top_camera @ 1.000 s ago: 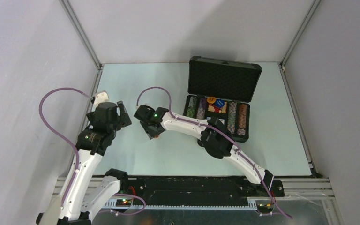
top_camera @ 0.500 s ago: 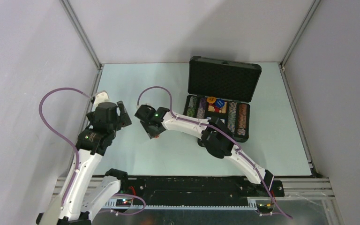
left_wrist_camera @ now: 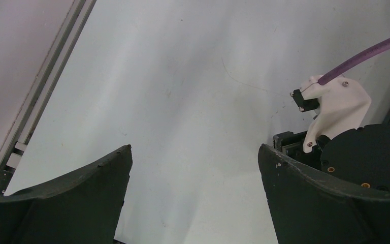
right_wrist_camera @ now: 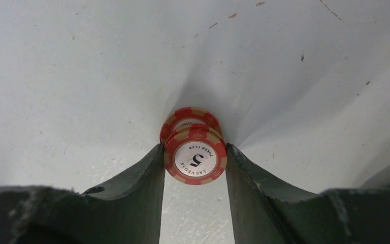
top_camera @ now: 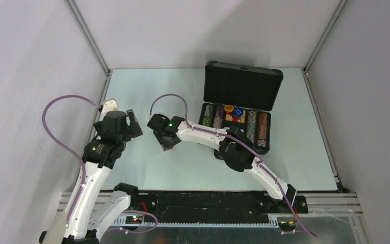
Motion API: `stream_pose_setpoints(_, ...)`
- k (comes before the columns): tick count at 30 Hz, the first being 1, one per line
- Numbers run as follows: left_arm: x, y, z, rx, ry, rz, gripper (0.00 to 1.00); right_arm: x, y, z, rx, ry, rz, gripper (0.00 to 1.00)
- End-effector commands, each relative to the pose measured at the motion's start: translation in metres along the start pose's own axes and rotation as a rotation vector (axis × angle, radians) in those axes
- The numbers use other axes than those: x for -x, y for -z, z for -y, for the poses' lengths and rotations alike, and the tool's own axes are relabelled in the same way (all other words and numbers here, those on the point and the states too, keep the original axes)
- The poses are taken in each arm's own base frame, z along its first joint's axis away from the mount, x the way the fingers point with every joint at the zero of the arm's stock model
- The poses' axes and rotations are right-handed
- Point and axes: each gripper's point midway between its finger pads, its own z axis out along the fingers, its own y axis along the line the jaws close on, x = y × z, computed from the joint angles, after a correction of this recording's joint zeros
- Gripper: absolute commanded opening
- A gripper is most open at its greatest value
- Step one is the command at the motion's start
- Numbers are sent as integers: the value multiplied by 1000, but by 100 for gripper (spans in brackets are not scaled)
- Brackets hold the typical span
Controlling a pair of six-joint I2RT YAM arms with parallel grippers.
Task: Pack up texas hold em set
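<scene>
Red-white chips (right_wrist_camera: 195, 159): two overlapping on the pale surface (right_wrist_camera: 81, 76), left of the case and well apart from it.
Right pincer (top_camera: 166, 144): clamped on the nearer chip, one finger against each edge.
Left pincer (left_wrist_camera: 195, 147): fingers wide apart, gripping nothing.
Black case (top_camera: 241, 86): lid up, chip rows (top_camera: 252, 127) inside.

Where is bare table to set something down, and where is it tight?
Free: the rear left table, between the left rail and the open case; the strip right of the case; the near middle between the left arm and the right arm. Crowded: where the open left gripper and the right gripper, shut on red chips, sit close.
</scene>
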Motion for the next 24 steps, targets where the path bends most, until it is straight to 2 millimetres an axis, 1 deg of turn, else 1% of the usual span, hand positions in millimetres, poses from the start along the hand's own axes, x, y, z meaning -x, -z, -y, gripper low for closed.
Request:
stream_pose_setpoints(1, 7, 1, -4, 11, 11, 35, 98, 28, 38, 3, 15, -30, 87, 0)
stream_pose_setpoints(12, 14, 7, -12, 35, 43, 75, 98, 34, 53, 9, 10, -42, 118, 0)
stream_pose_setpoints(16, 16, 8, -15, 43, 56, 85, 98, 36, 62, 13, 3, -40, 125, 0)
stream_pose_setpoints(19, 19, 11, -18, 46, 73, 100, 98, 35, 71, 20, -5, -37, 128, 0)
stream_pose_setpoints(20, 20, 12, -19, 47, 82, 107, 98, 29, 70, 22, 0, -34, 115, 0)
stream_pose_setpoints(22, 26, 17, -18, 32, 103, 125, 98, 32, 86, 29, 13, -36, 130, 0)
stream_pose_setpoints(24, 32, 22, -13, -4, 129, 147, 98, 27, 92, 38, 0, -26, 124, 0)
